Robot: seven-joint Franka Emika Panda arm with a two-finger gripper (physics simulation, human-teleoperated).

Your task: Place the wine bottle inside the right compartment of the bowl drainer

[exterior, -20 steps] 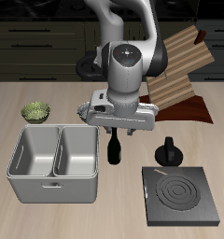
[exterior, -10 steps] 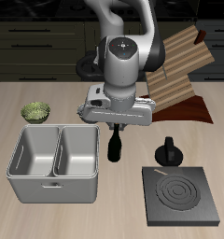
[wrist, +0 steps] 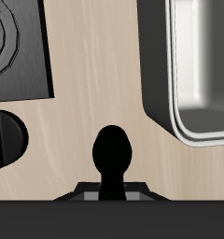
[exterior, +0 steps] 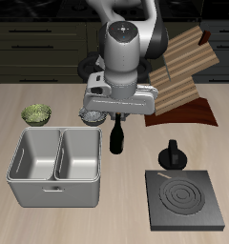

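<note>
Dark glass wine bottle (exterior: 115, 140) hangs upright beneath the claw (exterior: 116, 118), its neck between the fingers; the claw appears clamped on the neck, though the arm's body hides the contact in the exterior view. In the wrist view the bottle (wrist: 113, 161) shows as a black rounded shape with its narrow end running into the claw (wrist: 112, 193). Whether its base touches the pale wooden desk (exterior: 126, 195) cannot be told. The bottle is outside the bowl drainer (exterior: 55, 167), just beside the outer wall of the compartment nearer to it (exterior: 78, 154); both grey wells hold nothing. A black round-knobbed piece (exterior: 172, 154) stands on the bottle's other side, near a black stove plate (exterior: 184, 198). A small greenish bowl (exterior: 35, 114) sits behind the drainer.
</note>
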